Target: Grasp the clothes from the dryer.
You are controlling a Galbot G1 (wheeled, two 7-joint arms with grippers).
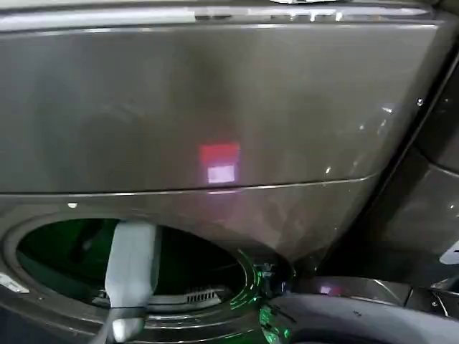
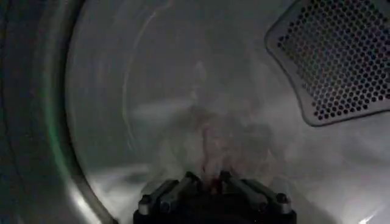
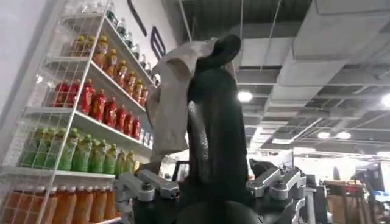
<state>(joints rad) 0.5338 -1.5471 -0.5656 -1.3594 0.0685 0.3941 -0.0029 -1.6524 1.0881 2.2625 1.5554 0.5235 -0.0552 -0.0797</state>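
I have the left gripper [image 2: 210, 182] deep inside the dryer [image 1: 215, 107] drum, jaws closing around the clothes [image 2: 207, 137]; the right gripper [image 3: 210, 182] idles, spread wide.

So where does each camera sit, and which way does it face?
Head: high on the robot, looking down at the bronze-grey front-loading dryer; its pale left arm enters the round port.
Left wrist: inside the drum, facing the pale clothes; left tool shows.
Right wrist: aimed up at ceiling and bottle shelves; open right tool shows.
Shared: head and left wrist both show the dryer.
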